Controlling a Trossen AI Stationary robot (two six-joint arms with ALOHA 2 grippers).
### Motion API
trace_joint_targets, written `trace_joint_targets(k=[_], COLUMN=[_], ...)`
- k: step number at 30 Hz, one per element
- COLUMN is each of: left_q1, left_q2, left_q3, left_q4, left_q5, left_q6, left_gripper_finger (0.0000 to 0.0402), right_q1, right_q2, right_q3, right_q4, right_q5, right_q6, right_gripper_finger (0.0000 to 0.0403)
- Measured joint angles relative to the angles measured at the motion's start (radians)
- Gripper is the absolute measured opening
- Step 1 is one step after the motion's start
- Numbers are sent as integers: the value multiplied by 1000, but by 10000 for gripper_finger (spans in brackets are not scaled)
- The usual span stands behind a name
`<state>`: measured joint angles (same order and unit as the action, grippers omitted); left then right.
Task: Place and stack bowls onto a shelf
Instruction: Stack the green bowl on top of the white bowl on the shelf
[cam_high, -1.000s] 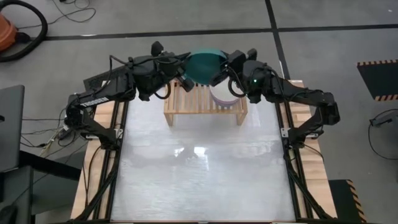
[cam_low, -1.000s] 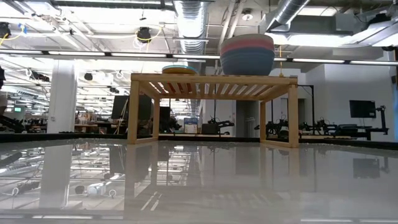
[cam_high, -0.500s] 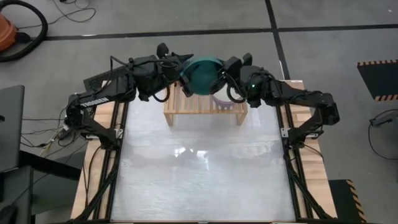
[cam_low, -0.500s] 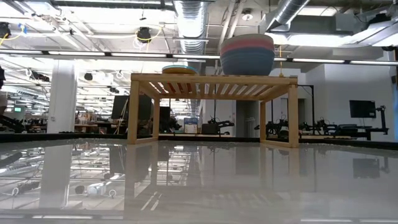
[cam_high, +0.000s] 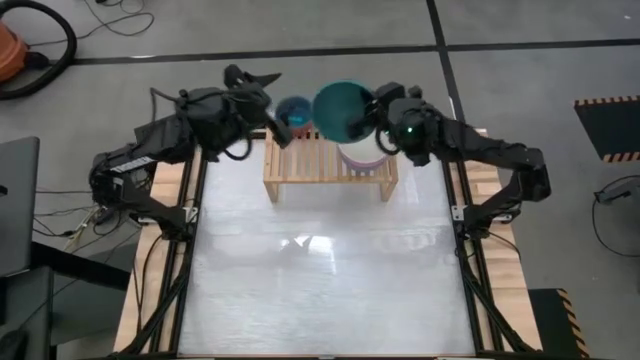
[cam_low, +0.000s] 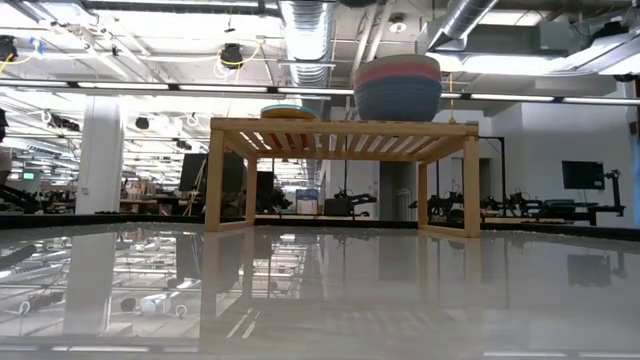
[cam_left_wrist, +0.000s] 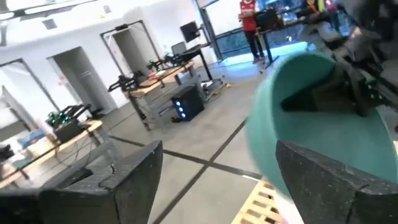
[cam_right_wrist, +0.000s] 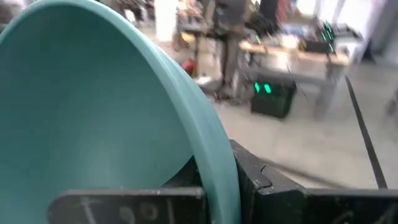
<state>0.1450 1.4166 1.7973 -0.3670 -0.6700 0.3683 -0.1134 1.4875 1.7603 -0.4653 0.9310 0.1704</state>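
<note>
One dark teal bowl (cam_high: 343, 106) hangs above the shelf (cam_high: 330, 165), rim pinched by the right gripper (cam_high: 372, 113) for stacking; left gripper (cam_high: 272, 122) spread wide, empty, alongside.

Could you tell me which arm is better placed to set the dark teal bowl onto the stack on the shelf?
The right. Its gripper has its jaws clamped on the rim of the dark teal bowl, above the stack of larger bowls on the shelf. The left gripper is open and empty.
</note>
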Motion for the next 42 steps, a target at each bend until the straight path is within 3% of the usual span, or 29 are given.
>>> trace_joint_targets(k=[4,9,17,27,42], left_q1=[4,29,69,104,111], left_q2=[-61,-154,-238,-245,-246], left_q3=[0,0,1,0,0], left_q4=[-71,-161,-296,-415,-440], left_q5=[-1,120,168,168,166], left_q6=[-50,-172,-269,-292,-283], left_gripper_finger=[300,300,300,300,300], right_q1=[-56,-151,-310,-491,-523], right_q2=[-44,-91,-87,-60,27], right_q3=[1,1,1,0,0], right_q4=[-228,-462,-593,-606,-693], right_q5=[-14,-259,-662,-996,-1089], right_q6=[233,473,521,481,425], right_gripper_finger=[46,46,46,46,46])
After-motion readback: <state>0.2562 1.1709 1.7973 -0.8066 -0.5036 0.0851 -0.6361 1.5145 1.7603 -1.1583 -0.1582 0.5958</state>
